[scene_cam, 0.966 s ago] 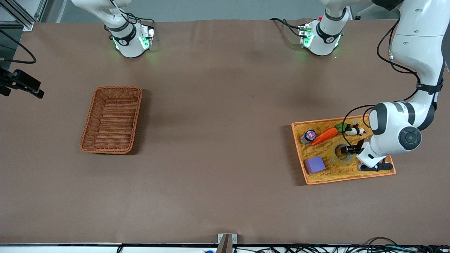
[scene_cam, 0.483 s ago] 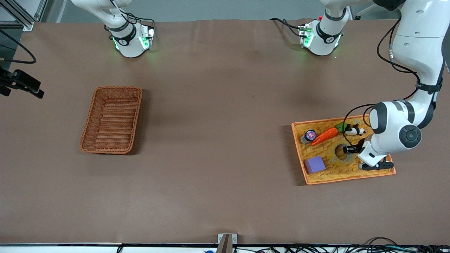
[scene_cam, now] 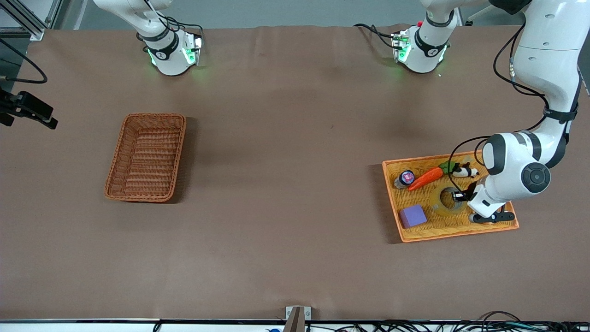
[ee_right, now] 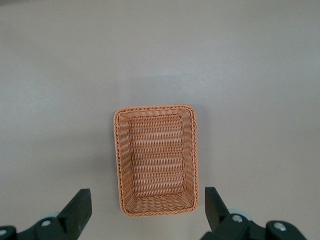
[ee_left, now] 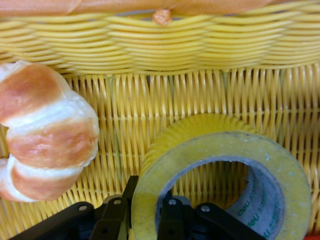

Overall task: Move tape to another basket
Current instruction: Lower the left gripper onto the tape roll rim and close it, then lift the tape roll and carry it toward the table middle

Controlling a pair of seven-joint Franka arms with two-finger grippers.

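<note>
The tape [scene_cam: 448,203] lies flat in the yellow tray [scene_cam: 442,233] at the left arm's end of the table. My left gripper [scene_cam: 459,197] is down on it, shut on the tape's wall, with one finger inside the ring and one outside. In the left wrist view the tape [ee_left: 215,146] is at the lower right, beside my left gripper [ee_left: 150,194]. The reddish-brown basket [scene_cam: 146,157] stands empty toward the right arm's end. My right gripper [ee_right: 147,207] is open and empty, high over the basket [ee_right: 156,160], and is at the left edge of the front view.
The tray also holds a toy carrot [scene_cam: 426,178], a purple block [scene_cam: 412,216], a small capped jar [scene_cam: 405,178] and a panda toy [scene_cam: 465,172]. A croissant [ee_left: 47,130] lies beside the tape, near the tray's wall [ee_left: 175,45].
My left hand has shifted slightly toward the left arm's end of the table, with its fingers at the tape's wall. The tape still lies in the tray.
</note>
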